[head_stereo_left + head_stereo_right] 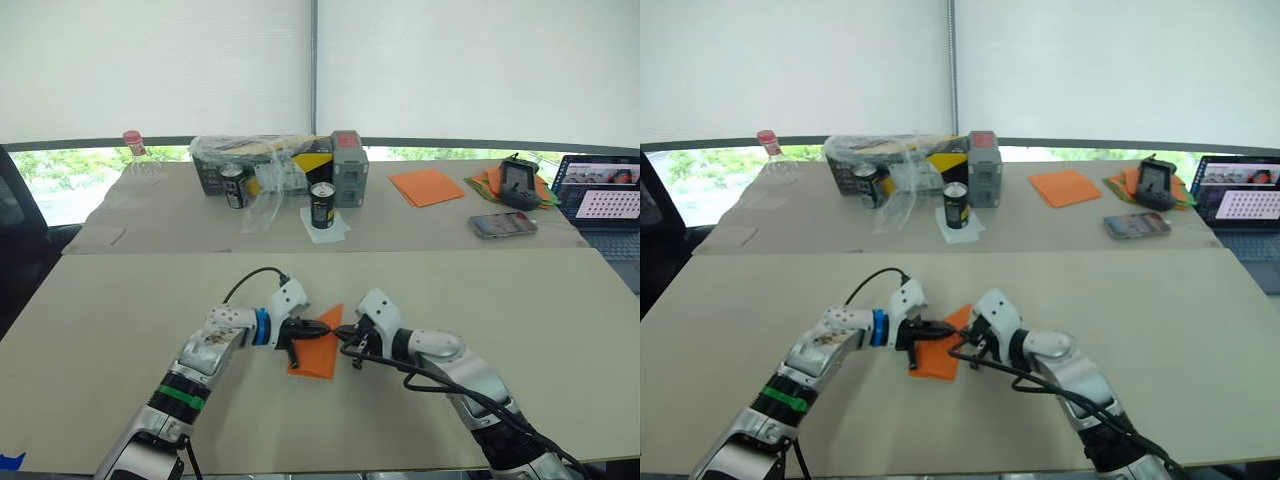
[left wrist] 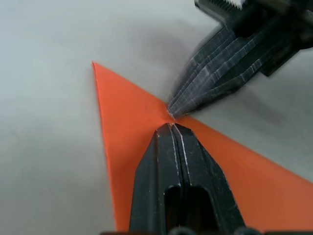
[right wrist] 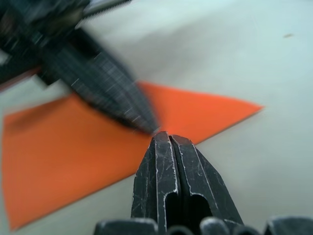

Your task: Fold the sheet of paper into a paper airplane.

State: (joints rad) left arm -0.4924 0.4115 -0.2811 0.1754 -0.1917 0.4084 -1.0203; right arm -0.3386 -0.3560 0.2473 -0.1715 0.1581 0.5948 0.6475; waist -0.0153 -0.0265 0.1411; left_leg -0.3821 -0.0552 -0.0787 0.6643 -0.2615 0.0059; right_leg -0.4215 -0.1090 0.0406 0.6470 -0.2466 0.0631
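Note:
The bright-orange sheet of paper (image 1: 318, 354) lies flat on the near table, folded into a small pointed wedge, the paper airplane shape. My left gripper (image 1: 322, 327) comes in from the left, shut, its tip resting on the wedge's upper part. From the right, my right gripper (image 1: 341, 333) is also shut, and its tip meets the left one at the same spot. In the left wrist view the paper (image 2: 127, 122) spreads under my left gripper (image 2: 171, 126), and the right gripper (image 2: 172, 112) touches it tip to tip. The right wrist view shows the same meeting over the paper (image 3: 63, 152).
On the far table stand two cans (image 1: 322, 205) (image 1: 234, 186), a bagged box (image 1: 262, 160) and a grey box (image 1: 349, 168). To the right are a stack of orange sheets (image 1: 426, 186), an orange-and-green pile (image 1: 482, 182), a phone (image 1: 503, 225) and a laptop (image 1: 605, 200).

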